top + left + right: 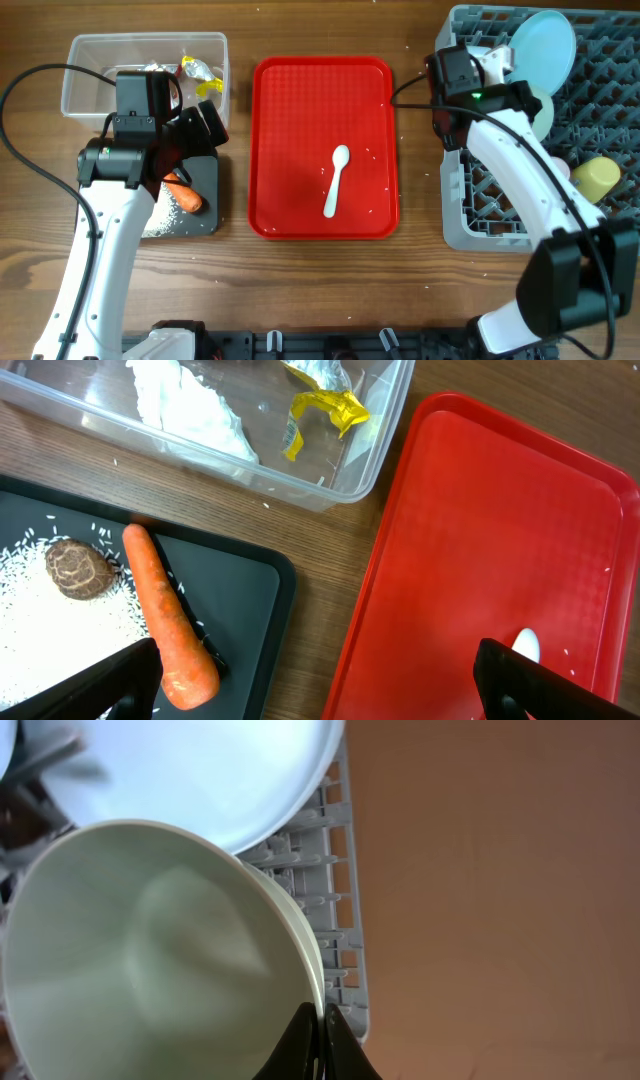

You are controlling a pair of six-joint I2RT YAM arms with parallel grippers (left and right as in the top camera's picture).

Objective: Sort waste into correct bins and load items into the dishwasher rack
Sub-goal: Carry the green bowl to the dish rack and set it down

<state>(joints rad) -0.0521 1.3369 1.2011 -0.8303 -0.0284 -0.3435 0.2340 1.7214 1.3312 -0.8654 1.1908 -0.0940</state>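
Note:
My right gripper [320,1030] is shut on the rim of a pale green bowl [150,980], held over the grey dishwasher rack [335,920] beside the large pale blue plate [200,770]. Overhead, that gripper [520,95] and bowl [541,115] are at the rack's [460,215] back left, near the plate [545,45] and a yellow cup [597,178]. My left gripper [315,680] is open and empty above the gap between the black bin [245,590] and the red tray. The bin holds the carrot [165,620], brown lump [78,568] and rice grains [40,625]. The clear tub [330,485] holds white tissue [195,405] and a yellow wrapper [320,405].
The flat red tray [290,150] lies mid-table with the white spoon [336,180] and a few stray grains on it. In the left wrist view the tray [480,540] fills the right side, with the spoon's tip [527,645] by my right finger. Cables run along the table's left side.

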